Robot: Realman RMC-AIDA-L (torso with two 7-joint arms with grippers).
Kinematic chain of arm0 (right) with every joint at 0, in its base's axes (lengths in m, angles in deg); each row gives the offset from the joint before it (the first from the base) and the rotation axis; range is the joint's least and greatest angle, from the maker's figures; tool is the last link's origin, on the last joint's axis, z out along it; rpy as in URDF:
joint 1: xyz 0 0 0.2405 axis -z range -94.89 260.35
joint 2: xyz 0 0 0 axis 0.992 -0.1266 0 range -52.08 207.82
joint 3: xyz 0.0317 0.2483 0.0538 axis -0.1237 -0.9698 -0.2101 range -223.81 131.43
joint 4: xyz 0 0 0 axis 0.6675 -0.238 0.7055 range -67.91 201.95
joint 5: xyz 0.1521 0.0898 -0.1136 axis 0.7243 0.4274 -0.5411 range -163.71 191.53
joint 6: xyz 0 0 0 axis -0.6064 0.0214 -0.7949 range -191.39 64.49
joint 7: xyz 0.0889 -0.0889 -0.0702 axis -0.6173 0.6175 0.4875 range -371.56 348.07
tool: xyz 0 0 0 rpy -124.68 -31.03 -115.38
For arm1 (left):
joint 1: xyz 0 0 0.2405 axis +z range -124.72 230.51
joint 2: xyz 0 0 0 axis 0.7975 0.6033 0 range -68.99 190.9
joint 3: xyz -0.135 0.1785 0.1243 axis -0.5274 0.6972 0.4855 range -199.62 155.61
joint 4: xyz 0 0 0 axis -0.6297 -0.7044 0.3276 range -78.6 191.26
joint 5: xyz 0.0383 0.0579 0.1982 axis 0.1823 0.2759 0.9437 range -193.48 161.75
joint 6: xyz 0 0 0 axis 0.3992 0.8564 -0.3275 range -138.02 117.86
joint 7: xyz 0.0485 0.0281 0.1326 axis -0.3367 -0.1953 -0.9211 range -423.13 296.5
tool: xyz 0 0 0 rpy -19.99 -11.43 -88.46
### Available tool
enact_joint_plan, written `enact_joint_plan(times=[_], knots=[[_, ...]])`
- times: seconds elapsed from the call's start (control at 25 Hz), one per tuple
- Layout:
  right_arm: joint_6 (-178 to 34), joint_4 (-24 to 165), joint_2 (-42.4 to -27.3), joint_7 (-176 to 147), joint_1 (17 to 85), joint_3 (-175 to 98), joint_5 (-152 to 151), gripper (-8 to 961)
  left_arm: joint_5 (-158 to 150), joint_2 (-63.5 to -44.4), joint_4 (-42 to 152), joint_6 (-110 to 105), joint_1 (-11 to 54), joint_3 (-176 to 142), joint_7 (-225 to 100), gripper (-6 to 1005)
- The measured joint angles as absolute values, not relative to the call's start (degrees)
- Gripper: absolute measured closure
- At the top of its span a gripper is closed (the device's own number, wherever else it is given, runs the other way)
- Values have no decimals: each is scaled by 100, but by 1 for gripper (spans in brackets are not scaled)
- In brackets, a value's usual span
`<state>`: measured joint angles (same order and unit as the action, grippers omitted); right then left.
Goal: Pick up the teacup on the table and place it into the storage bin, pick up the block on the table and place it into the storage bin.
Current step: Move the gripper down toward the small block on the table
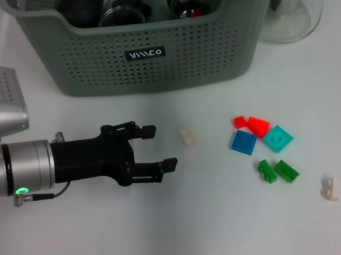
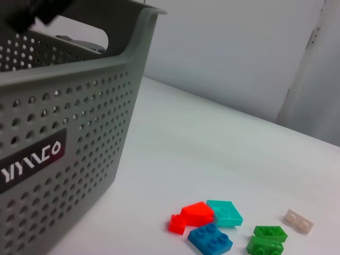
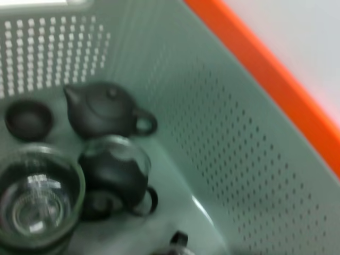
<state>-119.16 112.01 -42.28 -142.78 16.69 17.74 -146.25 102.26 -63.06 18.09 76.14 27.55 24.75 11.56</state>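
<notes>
Left claw [image 1: 154, 148]: low over the white surface [image 1: 111, 248], pointing toward the robot's right, fingers spread wide, nothing between them. Silver arm housing runs off behind it.

Storage bin [image 1: 148, 55]: just ahead of the claw, at the far edge of the surface. Grey-green, perforated walls, rolled rim, black label [image 1: 144, 53] on the near wall. Its near wall stands between the claw and the contents. The right wrist view looks down into the bin: a dark teapot [image 3: 109, 111], a small dark cup [image 3: 29, 119], a second dark pot [image 3: 119, 178] and a clear glass vessel [image 3: 37, 196] sit on its floor, close together.

Cream block [image 1: 189, 137]: directly off the claw's fingertips, near but apart, with open surface between; nothing blocks the line to it.

Beyond that block, farther from the claw: cluster of a small red piece [image 1: 239, 121], a red wedge [image 1: 259, 126], a blue plate [image 1: 243, 142] and a teal plate [image 1: 277, 138], touching or nearly so. Just nearer the robot, two green blocks [image 1: 277, 170] side by side. Farthest from the claw, a second cream block [image 1: 331, 188], alone.

Glass pot [image 1: 292, 4]: just beside the bin's right end, well apart from the claw.

Right claw: seen blurred at the top left of the left wrist view; open. Its wrist camera is above the bin interior.

No teacup seen on the surface.
</notes>
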Motion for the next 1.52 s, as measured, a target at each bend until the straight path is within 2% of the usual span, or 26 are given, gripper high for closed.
enact_joint_plan(times=[0.4, 0.88, 1.16, 1.52], knots=[[-13472, 13725, -4038, -14195, 2604, 1706, -12212, 29, 10225, -6306, 1750, 7621, 2793, 2466, 1156, 138], [-16354, 14355, -3568, -13283, 3720, 566, -9713, 30, 10277, -6303, 1732, 7624, 2795, 2466, 1156, 138], [-17351, 13989, -3545, -12681, 4074, 613, -9934, 32, 10288, -6298, 1730, 7622, 2802, 2466, 1156, 138], [-17531, 13589, -3657, -12719, 4109, 675, -11808, 34, 10288, -6277, 1672, 7569, 2757, 2479, 1156, 138]])
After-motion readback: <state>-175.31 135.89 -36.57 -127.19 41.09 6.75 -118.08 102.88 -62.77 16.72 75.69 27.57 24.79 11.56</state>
